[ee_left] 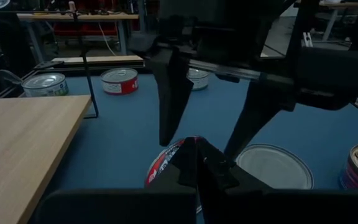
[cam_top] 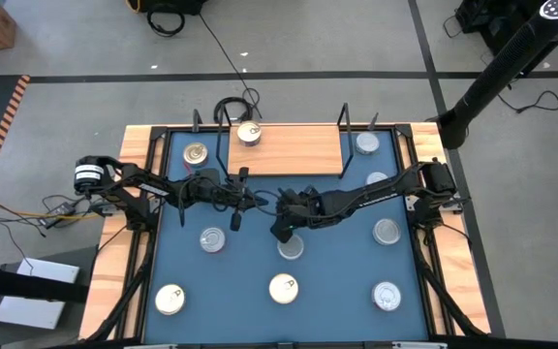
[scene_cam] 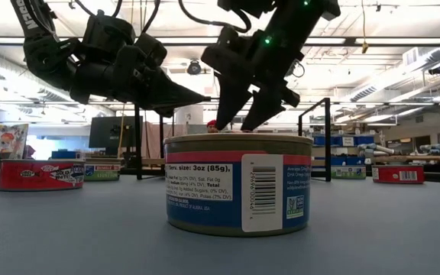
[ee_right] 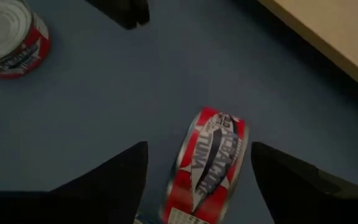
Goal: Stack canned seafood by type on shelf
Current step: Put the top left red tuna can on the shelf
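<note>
- Your right gripper is wide open over a red can lying on its side.
- Your left gripper is closed, at the red can's 9 o'clock.

red can: lower end cut off by the right wrist picture's edge; in the left wrist view mostly hidden behind the left gripper — only a red sliver shows.
can labels on the far cans: print too small to read in the low view.
can under the right gripper: partly covered by the arm in the high view.
silver-topped can: near edge hidden behind the dark fingers.
shelf: cut off at the left wrist picture's edge — only one corner shows.
</note>
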Robot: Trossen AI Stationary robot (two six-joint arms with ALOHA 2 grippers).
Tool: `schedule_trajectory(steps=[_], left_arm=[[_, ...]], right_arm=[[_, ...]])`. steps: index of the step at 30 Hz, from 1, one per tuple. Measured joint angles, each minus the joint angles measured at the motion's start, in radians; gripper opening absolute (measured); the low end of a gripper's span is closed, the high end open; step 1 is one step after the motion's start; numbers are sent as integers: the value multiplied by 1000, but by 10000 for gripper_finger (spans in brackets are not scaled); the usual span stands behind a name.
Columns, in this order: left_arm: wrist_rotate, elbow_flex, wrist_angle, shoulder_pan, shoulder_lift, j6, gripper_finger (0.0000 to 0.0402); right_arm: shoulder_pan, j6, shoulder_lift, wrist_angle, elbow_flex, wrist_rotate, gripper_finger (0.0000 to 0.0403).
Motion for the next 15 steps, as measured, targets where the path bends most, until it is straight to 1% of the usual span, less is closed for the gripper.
schedule_trajectory(steps=[8,12,15], left_arm=[[0,0,-2,0,0,-1,1],[0,0,-7,0,0,-1,1],[0,0,-10,0,0,0,1]], right_arm=[[-3,42,26,-39,-1,-56,269],[-13,43,44,-56,0,-85,244],[-20,35,50,-63,-1,-102,218]])
